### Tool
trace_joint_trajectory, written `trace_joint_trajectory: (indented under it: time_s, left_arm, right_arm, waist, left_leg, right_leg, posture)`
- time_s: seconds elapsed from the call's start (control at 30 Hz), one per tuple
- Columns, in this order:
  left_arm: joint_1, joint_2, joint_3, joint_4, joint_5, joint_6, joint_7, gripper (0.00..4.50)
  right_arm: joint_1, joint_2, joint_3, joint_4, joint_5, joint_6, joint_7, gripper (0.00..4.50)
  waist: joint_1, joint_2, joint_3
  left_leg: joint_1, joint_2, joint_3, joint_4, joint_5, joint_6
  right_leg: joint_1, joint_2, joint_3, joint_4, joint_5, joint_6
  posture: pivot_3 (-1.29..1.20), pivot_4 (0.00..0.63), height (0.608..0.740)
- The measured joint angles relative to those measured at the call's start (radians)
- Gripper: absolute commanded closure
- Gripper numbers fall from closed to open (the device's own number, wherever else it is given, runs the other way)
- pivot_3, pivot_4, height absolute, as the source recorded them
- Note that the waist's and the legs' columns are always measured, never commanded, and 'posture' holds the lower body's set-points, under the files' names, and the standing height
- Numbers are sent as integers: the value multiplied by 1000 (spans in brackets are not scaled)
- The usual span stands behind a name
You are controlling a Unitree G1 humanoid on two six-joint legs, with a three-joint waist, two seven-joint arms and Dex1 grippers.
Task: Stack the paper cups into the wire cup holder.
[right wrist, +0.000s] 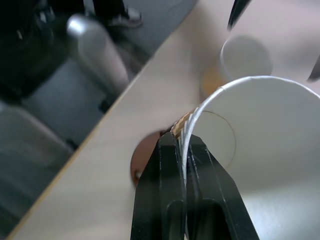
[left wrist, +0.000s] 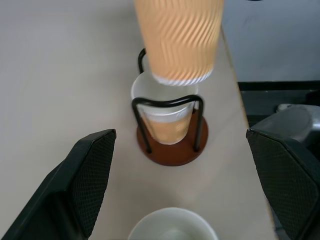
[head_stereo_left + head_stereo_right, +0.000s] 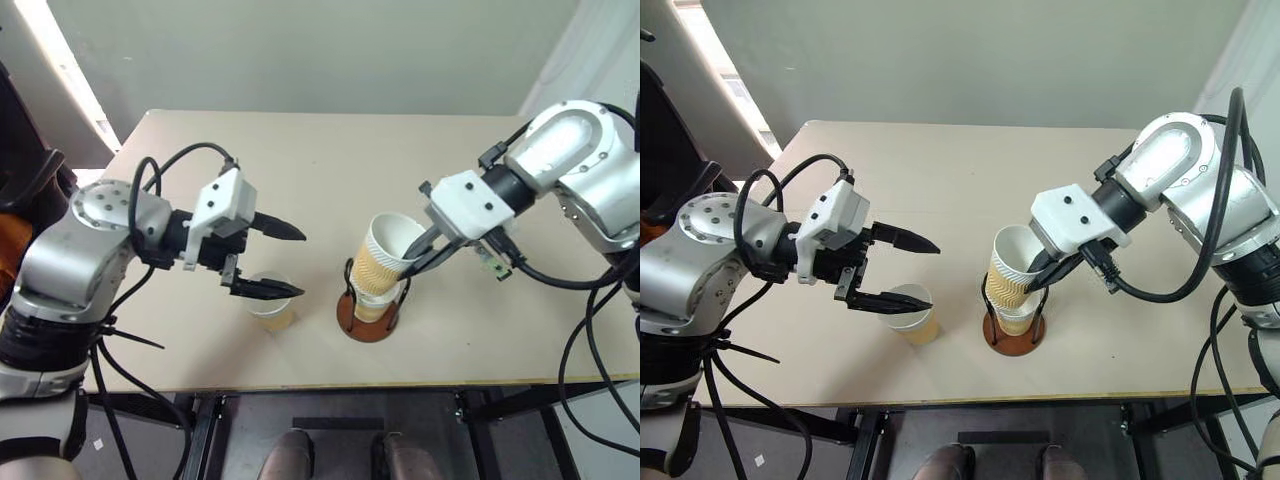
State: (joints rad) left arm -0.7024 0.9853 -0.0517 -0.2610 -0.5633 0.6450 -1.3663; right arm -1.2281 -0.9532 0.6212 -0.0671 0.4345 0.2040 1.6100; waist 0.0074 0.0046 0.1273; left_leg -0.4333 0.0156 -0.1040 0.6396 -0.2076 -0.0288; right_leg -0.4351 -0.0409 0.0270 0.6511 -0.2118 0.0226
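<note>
I see my right gripper (image 3: 418, 252) pinching the rim of a tilted, ribbed tan cup (image 3: 385, 255) over the wire holder (image 3: 368, 312), which holds another cup. At its nine o'clock, my left gripper (image 3: 285, 262) hangs spread above a third cup (image 3: 272, 305) on the beige table (image 3: 320, 160).

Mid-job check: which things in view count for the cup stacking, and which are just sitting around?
Job:
- paper cup pinched at its rim by the right gripper, tilted above the holder
- paper cup seated in the wire cup holder
- paper cup standing on the table, beneath the open left gripper

Lying about:
- nothing loose; just the table itself
</note>
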Motion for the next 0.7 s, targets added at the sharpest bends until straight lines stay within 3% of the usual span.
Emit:
trace_joint_trajectory:
  time_s: [0.4,0.5,0.7]
  left_arm:
    - [47,24,21,-43,-25,30,26,0]
    - [50,26,22,-44,-26,30,26,0]
    - [41,44,21,-12,-15,5,-2,0]
  right_arm:
    - [21,54,32,65,-162,-115,0,4468]
    - [20,53,58,64,-158,-121,0,3915]
    - [-11,48,69,64,-145,-118,0,1950]
  waist:
    - [-1,0,0]
    - [-1,0,0]
    - [-1,0,0]
  left_leg:
    - [-1,0,0,0,3,0]
    - [-1,0,0,-1,3,0]
    - [-1,0,0,-1,3,0]
  right_leg:
    - [-1,0,0,1,2,-2]
    - [-2,0,0,0,2,-2]
    - [-2,0,0,0,2,-2]
  posture:
    - [0,150,740]
    - [0,150,740]
    - [0,150,740]
